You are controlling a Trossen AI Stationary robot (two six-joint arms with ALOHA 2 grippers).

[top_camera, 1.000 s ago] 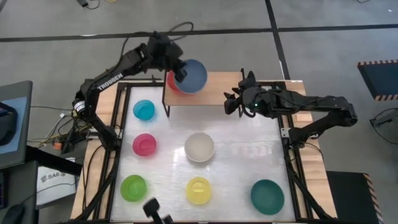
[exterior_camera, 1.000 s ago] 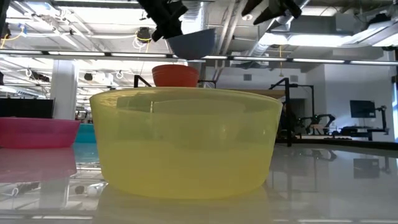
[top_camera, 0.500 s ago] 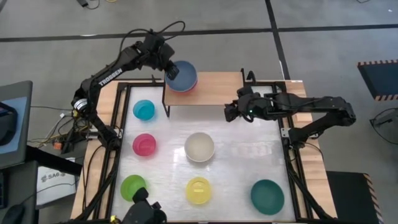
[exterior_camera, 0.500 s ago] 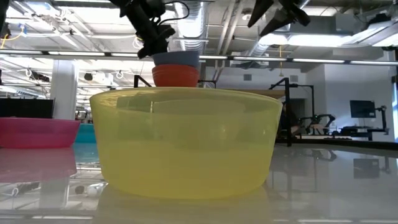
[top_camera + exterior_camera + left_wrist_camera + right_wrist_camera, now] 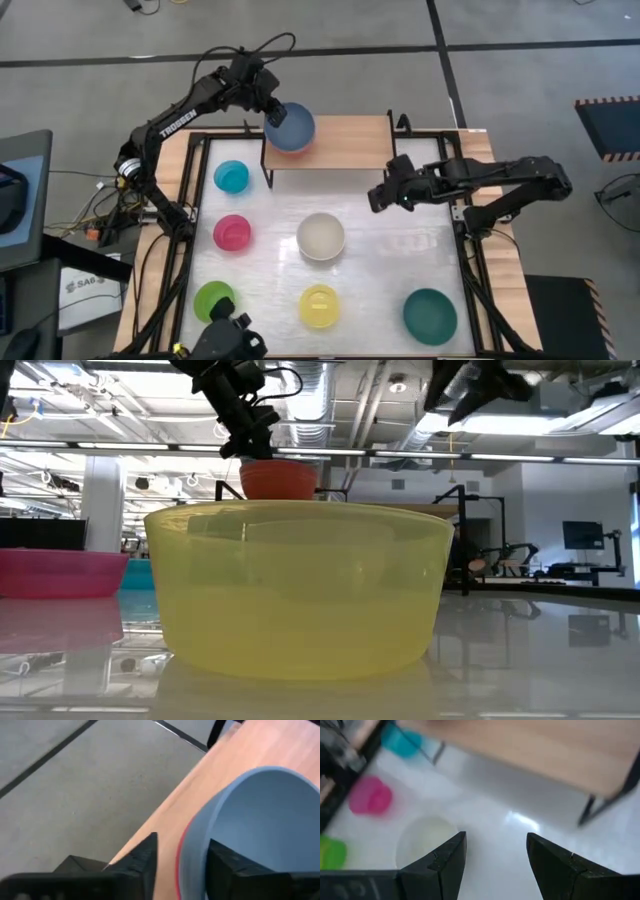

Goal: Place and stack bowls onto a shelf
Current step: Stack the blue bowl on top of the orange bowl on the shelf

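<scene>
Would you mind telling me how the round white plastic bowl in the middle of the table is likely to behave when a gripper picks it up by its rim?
The round white plastic bowl looks thin-walled, so probably light and fairly stiff. Its glossy rim may slip between the jaws. Sitting upright on a wide base, it seems unlikely to tip or roll if nudged.

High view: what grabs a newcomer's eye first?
The blue bowl nested in a red bowl at the left end of the wooden shelf, with the left end effector straddling the blue rim. Then the loose bowls on the white table: cyan, magenta, white, lime green, yellow, teal. The right end effector hovers open beside the shelf.
</scene>
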